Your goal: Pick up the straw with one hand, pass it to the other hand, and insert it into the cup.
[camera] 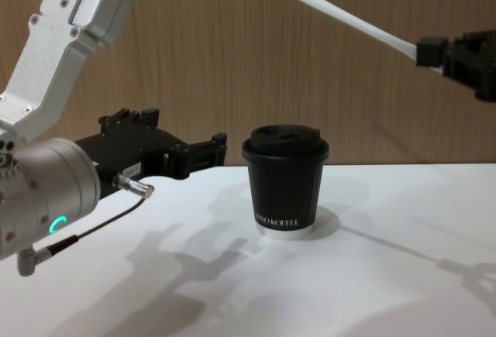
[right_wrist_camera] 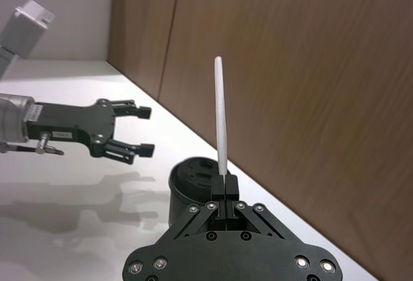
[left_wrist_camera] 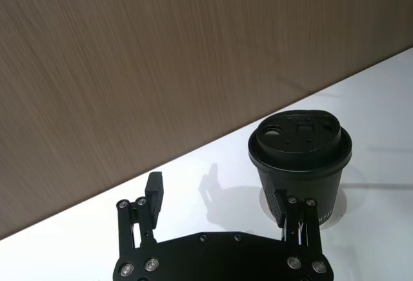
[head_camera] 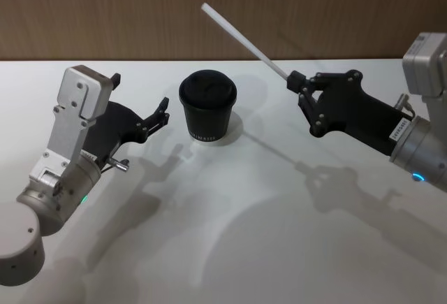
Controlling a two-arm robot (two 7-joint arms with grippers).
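The white straw (head_camera: 241,37) is held at its lower end by my right gripper (head_camera: 293,80), which is shut on it. It slants up and away, above and to the right of the cup. The black lidded cup (head_camera: 207,108) stands upright on the white table (head_camera: 230,234). My left gripper (head_camera: 140,96) hovers open just left of the cup with nothing between its fingers. In the left wrist view the cup (left_wrist_camera: 300,158) is beyond the open left gripper (left_wrist_camera: 217,194). In the right wrist view the straw (right_wrist_camera: 221,113) rises from the right gripper (right_wrist_camera: 222,184) above the cup (right_wrist_camera: 193,184).
A wood-panelled wall (head_camera: 140,10) runs along the table's far edge, close behind the cup. A thin grey cable with a metal plug (camera: 136,188) hangs at the left wrist.
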